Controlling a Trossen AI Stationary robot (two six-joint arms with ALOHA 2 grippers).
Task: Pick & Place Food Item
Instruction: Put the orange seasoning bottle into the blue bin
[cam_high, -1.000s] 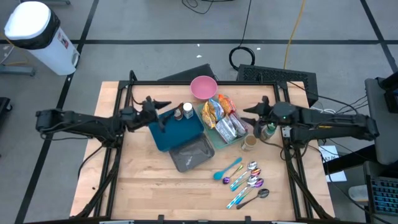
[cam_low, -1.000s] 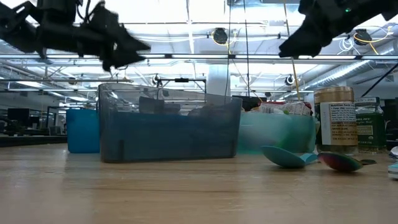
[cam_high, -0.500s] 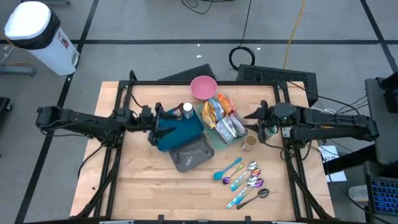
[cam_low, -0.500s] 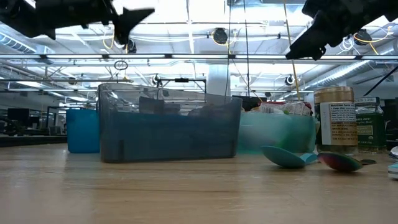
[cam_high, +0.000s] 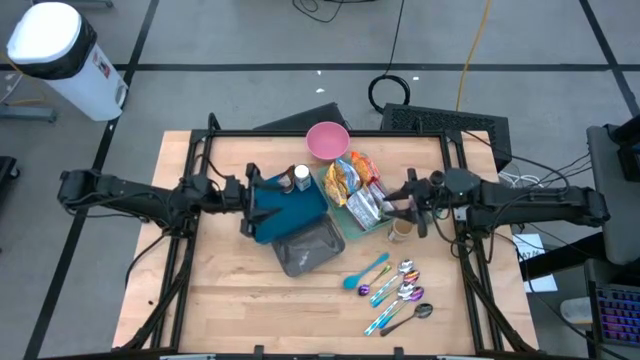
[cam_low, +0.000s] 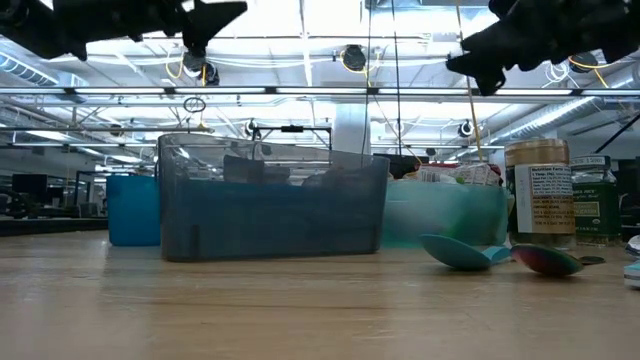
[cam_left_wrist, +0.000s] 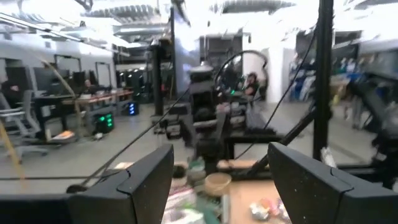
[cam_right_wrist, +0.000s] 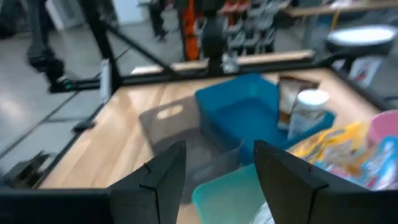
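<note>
Teal tray (cam_high: 352, 215) of snack packets (cam_high: 366, 205) lay just beside the right gripper (cam_high: 408, 200), nearer than the left; its fingers stood apart, holding nothing.

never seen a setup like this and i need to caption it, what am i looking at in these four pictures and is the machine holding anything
It is a robot with two dark arms at a wooden table. Each arm ends in two fingers that pinch things.

One picture looks straight down from above. One sits at table height and looks across into the room. The other two come from cameras on the arms' wrists, looking out past the fingers.

On the table stand a blue bin, a grey bin and a teal tray with snack packets. There is also a pink bowl, a white-capped bottle, spice jars and some coloured spoons.

The left gripper is over the blue bin, fingers open and empty. The right gripper is above the tray's right side, fingers apart, nothing between them.
</note>
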